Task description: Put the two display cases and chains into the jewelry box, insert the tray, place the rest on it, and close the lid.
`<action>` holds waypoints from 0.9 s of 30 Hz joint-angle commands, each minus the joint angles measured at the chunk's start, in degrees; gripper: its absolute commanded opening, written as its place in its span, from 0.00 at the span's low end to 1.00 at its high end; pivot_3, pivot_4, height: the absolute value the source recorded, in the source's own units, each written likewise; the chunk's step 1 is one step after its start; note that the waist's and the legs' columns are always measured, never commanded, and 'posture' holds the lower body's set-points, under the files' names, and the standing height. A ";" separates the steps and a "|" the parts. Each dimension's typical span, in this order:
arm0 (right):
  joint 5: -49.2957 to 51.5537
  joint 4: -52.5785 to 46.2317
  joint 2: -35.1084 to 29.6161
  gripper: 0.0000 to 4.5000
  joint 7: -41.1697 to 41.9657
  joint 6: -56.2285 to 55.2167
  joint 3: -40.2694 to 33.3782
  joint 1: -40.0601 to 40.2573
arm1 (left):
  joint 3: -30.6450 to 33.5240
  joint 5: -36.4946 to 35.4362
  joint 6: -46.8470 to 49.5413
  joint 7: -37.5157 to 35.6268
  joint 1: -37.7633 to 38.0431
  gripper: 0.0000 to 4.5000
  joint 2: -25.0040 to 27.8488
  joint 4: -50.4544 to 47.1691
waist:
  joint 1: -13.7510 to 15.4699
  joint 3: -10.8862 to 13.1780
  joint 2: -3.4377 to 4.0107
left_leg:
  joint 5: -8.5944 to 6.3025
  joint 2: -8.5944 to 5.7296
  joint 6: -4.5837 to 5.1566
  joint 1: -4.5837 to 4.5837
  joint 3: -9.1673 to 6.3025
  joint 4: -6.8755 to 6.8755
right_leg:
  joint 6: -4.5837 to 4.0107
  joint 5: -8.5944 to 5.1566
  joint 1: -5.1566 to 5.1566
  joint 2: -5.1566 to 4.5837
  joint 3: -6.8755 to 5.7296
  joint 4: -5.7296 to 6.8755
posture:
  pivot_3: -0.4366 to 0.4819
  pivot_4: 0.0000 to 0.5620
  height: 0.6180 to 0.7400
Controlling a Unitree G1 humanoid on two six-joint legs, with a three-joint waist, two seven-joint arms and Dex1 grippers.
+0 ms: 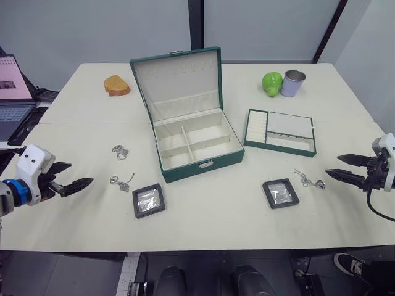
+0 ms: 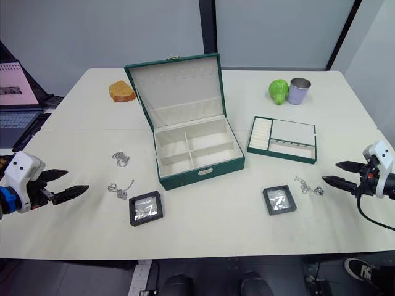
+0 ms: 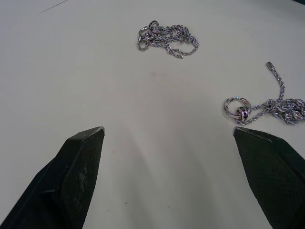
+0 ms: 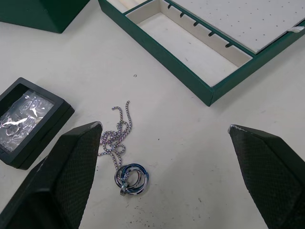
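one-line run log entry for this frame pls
stage: pre-grasp | left end effector: open, empty | right end effector: open, empty | jewelry box: lid up, empty | tray: out | display cases, chains: on table

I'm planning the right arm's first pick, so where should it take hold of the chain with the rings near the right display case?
Probably pinch the heaped links just above the ring pendant, coming straight down. The chain lies flat on the table, apart from the display case, and the open right gripper is still to the right of it.

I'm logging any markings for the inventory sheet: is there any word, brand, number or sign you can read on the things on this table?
None can be read.
The laptop screen shows a picture and shapes, too small to make out any text.
The jewelry box, tray, display cases and metal cup show no lettering.
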 commanded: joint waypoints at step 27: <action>0.18 0.91 -1.67 1.00 0.94 -1.09 -2.03 -0.75 | 0.20 1.07 1.25 1.84 0.26 1.00 0.58 -1.83 | -0.06 0.00 0.00 | 0.00 0.01 0.00 0.02 0.05 0.04 | 0.00 0.00 -0.01 0.00 0.02 0.02 | 0.48 0.27 1.00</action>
